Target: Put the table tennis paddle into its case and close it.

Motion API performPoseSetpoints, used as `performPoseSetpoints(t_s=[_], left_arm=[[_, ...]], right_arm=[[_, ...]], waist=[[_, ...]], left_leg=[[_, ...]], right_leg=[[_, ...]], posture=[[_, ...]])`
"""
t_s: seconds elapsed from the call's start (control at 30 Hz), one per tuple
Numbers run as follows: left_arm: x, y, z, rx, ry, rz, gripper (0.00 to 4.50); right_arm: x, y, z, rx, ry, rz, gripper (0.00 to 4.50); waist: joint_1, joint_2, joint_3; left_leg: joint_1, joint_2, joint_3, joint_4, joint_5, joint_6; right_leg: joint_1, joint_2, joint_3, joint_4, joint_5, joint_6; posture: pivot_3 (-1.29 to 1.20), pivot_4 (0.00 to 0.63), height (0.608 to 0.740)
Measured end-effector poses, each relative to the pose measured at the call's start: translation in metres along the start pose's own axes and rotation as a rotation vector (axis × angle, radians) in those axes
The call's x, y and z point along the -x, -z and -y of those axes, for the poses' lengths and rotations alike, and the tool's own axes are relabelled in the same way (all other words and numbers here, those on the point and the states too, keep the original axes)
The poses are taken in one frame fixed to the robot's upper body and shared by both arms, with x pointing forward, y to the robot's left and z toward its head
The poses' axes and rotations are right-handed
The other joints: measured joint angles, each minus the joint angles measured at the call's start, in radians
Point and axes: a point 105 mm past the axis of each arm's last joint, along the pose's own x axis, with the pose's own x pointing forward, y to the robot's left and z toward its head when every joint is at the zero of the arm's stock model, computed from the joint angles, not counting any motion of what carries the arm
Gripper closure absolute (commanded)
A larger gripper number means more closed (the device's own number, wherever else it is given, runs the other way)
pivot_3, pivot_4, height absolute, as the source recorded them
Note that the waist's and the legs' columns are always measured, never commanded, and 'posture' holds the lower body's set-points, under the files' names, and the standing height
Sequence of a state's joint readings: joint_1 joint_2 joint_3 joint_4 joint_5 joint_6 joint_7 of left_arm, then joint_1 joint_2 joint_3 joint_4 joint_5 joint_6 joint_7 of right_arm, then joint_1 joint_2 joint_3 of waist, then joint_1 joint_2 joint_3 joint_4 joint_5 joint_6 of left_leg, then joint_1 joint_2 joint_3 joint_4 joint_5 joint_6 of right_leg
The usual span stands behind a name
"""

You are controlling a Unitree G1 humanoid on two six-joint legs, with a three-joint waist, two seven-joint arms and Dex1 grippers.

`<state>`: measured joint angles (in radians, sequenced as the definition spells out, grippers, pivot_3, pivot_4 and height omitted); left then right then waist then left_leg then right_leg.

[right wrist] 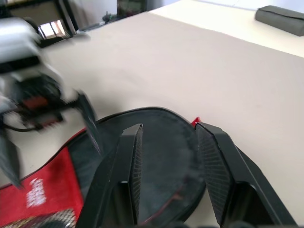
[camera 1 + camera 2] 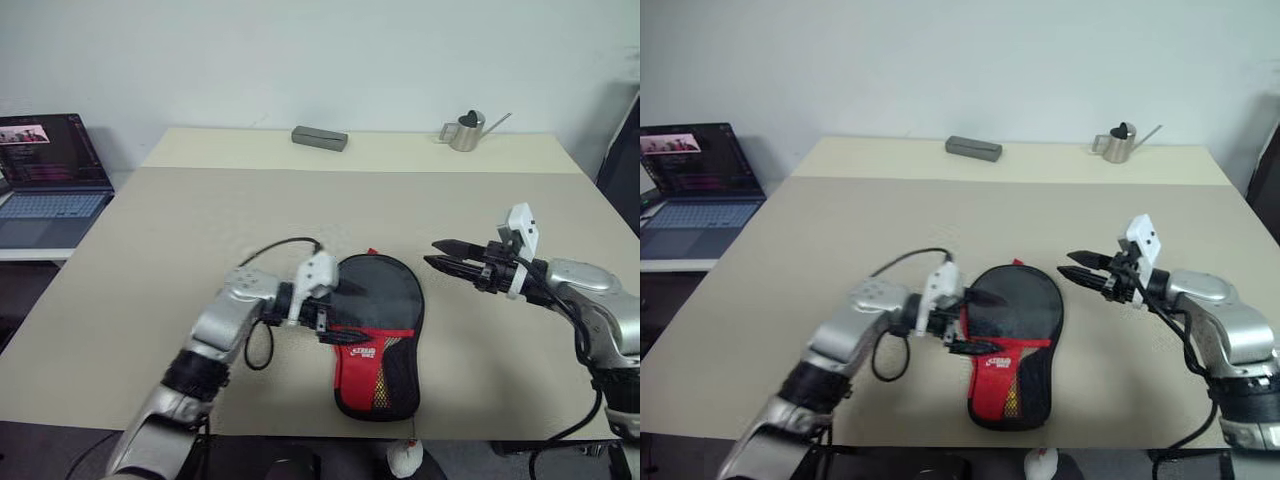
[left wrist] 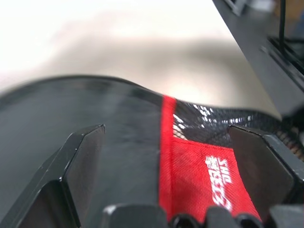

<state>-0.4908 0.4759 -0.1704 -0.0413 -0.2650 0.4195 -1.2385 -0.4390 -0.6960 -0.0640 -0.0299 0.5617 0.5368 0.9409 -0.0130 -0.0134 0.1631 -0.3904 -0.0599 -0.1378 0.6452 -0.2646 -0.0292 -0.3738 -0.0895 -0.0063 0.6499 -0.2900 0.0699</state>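
A beige table (image 2: pixel 200 230) stands before a pale wall, a laptop (image 2: pixel 45 180) off its left side. At the far edge lie a grey box (image 2: pixel 320 138) and a small metal watering can (image 2: pixel 466 131). The case (image 2: pixel 378 330) lies flat near the front edge, its rounded end solid black. The left gripper (image 2: pixel 338 310) hangs spread wide over the case's left edge; the right gripper (image 2: pixel 436 254) hovers just right of the case, fingers parted, empty.

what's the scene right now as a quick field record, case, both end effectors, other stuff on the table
case: black pouch with red logo panel, flat near table's front edge
charm: white fluffy ball hanging off front edge
left end effector: open, over case's left side
right end effector: partly open, empty, above table right of case
table: beige
far edge: grey box, small metal watering can
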Motion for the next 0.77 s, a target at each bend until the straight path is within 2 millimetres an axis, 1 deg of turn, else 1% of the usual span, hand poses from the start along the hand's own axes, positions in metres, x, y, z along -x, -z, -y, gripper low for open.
performPoseSetpoints(t_s=[0.03, 0.1, 0.2, 0.23, 0.3, 0.37, 0.4, 0.47, 0.53, 0.63, 0.77], left_arm=[[0.011, 0.001, -0.002, 0.017, -0.058, 0.002, 0.00], [0.027, 0.004, -0.007, 0.052, -0.160, 0.002, 0.00], [0.039, 0.009, -0.011, 0.083, -0.308, 0.009, 0.00], [0.047, 0.010, -0.012, 0.088, -0.371, 0.013, 0.00], [0.060, 0.012, -0.015, 0.096, -0.472, 0.019, 0.00], [0.068, 0.009, -0.020, 0.085, -0.559, 0.025, 0.00], [0.071, 0.009, -0.021, 0.079, -0.584, 0.026, 0.00], [0.076, 0.012, -0.024, 0.075, -0.645, 0.012, 0.00], [0.079, 0.012, -0.026, 0.059, -0.679, 0.007, 0.00], [0.082, 0.015, -0.031, 0.042, -0.715, 0.001, 0.00], [0.085, 0.026, -0.038, 0.050, -0.752, -0.018, 0.00]], right_arm=[[-0.001, 0.003, 0.004, -0.006, 0.003, -0.005, 2.57], [0.001, 0.010, 0.013, -0.022, 0.014, -0.015, 2.57], [0.005, 0.013, 0.038, -0.028, 0.056, -0.014, 2.57], [0.009, 0.015, 0.049, -0.028, 0.082, -0.020, 2.57], [0.020, 0.024, 0.065, -0.048, 0.130, -0.041, 2.57], [0.030, 0.036, 0.079, -0.068, 0.178, -0.075, 2.57], [0.034, 0.038, 0.084, -0.067, 0.196, -0.088, 2.57], [0.040, 0.035, 0.099, -0.059, 0.245, -0.099, 2.57], [0.044, 0.023, 0.111, -0.015, 0.280, -0.100, 2.57], [0.042, 0.008, 0.118, 0.049, 0.296, -0.098, 2.57], [0.043, 0.011, 0.123, 0.053, 0.310, -0.136, 2.57]], waist=[[-0.004, 0.001, 0.000], [-0.009, 0.001, 0.001], [-0.011, 0.002, 0.002], [-0.014, 0.002, 0.002], [-0.013, 0.002, 0.002], [-0.012, 0.002, 0.002], [-0.013, 0.002, 0.002], [-0.016, 0.005, 0.004], [-0.020, 0.006, 0.004], [-0.022, 0.006, 0.004], [-0.019, 0.006, 0.004]], left_leg=[[0.000, 0.000, 0.000, 0.000, 0.000, 0.000], [0.000, 0.000, 0.000, 0.000, 0.000, 0.000], [0.000, -0.001, 0.001, 0.000, 0.000, 0.000], [0.000, -0.001, 0.001, 0.000, 0.000, 0.000], [0.000, 0.000, 0.001, 0.000, 0.000, 0.000], [0.000, 0.000, 0.002, 0.000, 0.000, 0.000], [0.000, 0.000, 0.003, 0.000, 0.000, 0.000], [0.001, -0.001, 0.004, 0.000, 0.000, 0.000], [0.002, 0.000, 0.006, 0.000, 0.000, 0.000], [0.004, 0.001, 0.007, -0.002, 0.000, 0.000], [0.004, 0.000, 0.009, -0.001, 0.000, 0.000]], right_leg=[[0.000, 0.000, 0.000, 0.000, 0.000, 0.000], [0.000, 0.000, 0.000, 0.000, 0.000, 0.000], [0.000, -0.001, 0.001, 0.000, 0.000, 0.000], [0.000, 0.000, 0.001, 0.000, 0.000, 0.000], [0.000, 0.000, 0.001, 0.000, 0.000, 0.000], [0.000, 0.000, 0.001, 0.000, 0.000, 0.000], [0.000, 0.000, 0.002, 0.000, 0.001, 0.000], [0.000, 0.000, 0.004, 0.000, 0.001, -0.001], [-0.001, 0.000, 0.005, 0.000, 0.001, -0.001], [0.000, 0.001, 0.007, 0.000, 0.001, -0.001], [0.000, 0.001, 0.010, 0.000, 0.001, 0.000]], posture=[[0.00, 0.150, 0.740], [0.00, 0.150, 0.740], [0.00, 0.150, 0.740], [0.00, 0.150, 0.740], [0.00, 0.150, 0.740], [0.00, 0.150, 0.740], [0.00, 0.150, 0.740], [0.00, 0.150, 0.740], [0.00, 0.150, 0.740], [0.00, 0.150, 0.740], [0.00, 0.150, 0.740]])
